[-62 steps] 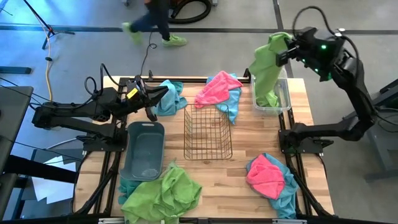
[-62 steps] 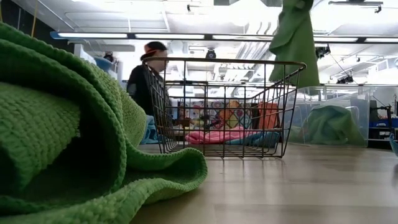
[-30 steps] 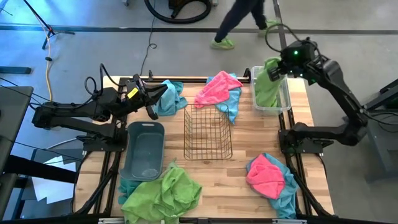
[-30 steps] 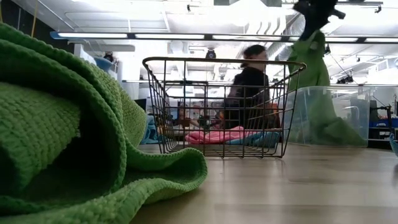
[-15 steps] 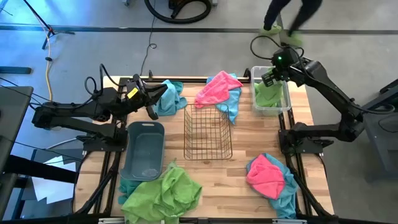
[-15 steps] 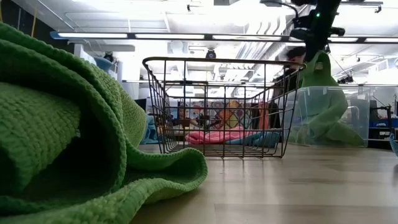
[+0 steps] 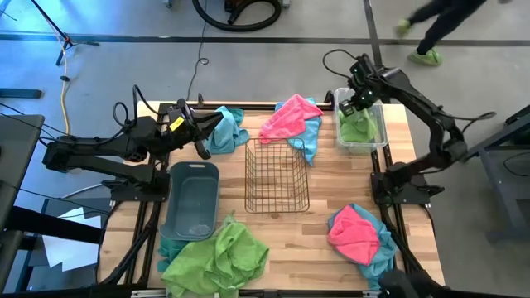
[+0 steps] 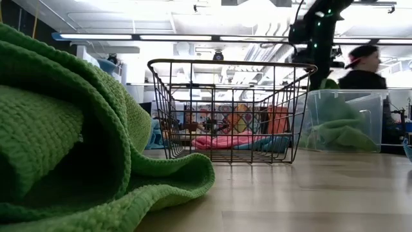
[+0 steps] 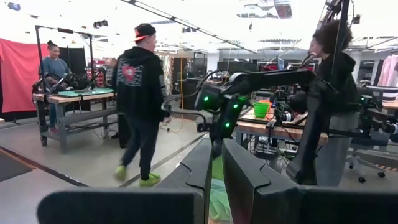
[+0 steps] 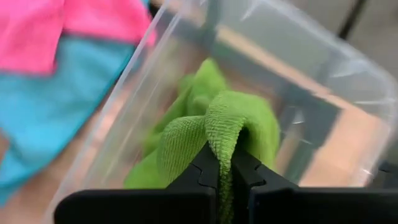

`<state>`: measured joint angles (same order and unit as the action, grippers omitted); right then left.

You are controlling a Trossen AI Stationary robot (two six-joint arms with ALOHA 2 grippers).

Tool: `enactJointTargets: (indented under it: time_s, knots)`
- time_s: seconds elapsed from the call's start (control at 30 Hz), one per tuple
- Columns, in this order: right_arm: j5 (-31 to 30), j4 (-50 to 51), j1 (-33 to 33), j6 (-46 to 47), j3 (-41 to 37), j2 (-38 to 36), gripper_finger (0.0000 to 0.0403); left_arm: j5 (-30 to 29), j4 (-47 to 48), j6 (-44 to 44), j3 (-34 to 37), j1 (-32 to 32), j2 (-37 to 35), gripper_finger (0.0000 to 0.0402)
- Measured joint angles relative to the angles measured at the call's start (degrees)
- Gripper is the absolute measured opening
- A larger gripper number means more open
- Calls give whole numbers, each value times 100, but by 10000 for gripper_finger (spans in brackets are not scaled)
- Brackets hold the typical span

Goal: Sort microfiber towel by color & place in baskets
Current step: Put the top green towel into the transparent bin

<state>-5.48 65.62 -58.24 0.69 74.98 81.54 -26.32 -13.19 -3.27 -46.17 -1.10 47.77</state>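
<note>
A lime green towel lies bunched inside the clear bin at the table's far right; the low view shows it heaped on the bin's floor. My right gripper stands over the bin's far end, shut on this towel. My left gripper waits slightly open beside a teal towel at the far left. Pink-on-teal piles lie at the far middle and the near right. A green pile lies at the near left. My right gripper pinches a raised fold of the green towel between its two fingers, coming from above and pointing down into the bin. The fold humps over the fingertips. The rest of the towel lies slack on the bin's floor.
The copper wire basket stands at the table's middle, the grey-blue tub to its left. The near green pile fills the left of the low view. A person walks on the floor beyond the far edge.
My right gripper has come down toward the near-left to just above the clear bin, staying shut on the green towel. The towel, which hung tall above the bin, has settled in a heap on the bin's floor. A person has walked past behind the table toward the right.
</note>
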Motion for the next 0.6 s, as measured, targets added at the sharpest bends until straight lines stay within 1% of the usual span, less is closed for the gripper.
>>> enactJointTargets:
  time_s: [0.03, 0.13, 0.33, 0.6]
  knots:
    - [132, 66, -38, -184, 0, 79, 0, -1, -1, 1, 0, 0, 0, 26]
    - [257, 328, -90, -669, 0, 263, 0, 0, 0, 1, 0, 0, 0, 26]
    - [257, 770, -103, -1954, -61, 537, 0, -1, 0, 2, 0, 0, -2, 26]
    - [264, 716, -103, -2515, -606, 796, 0, -1, 0, 2, 0, 0, -2, 26]
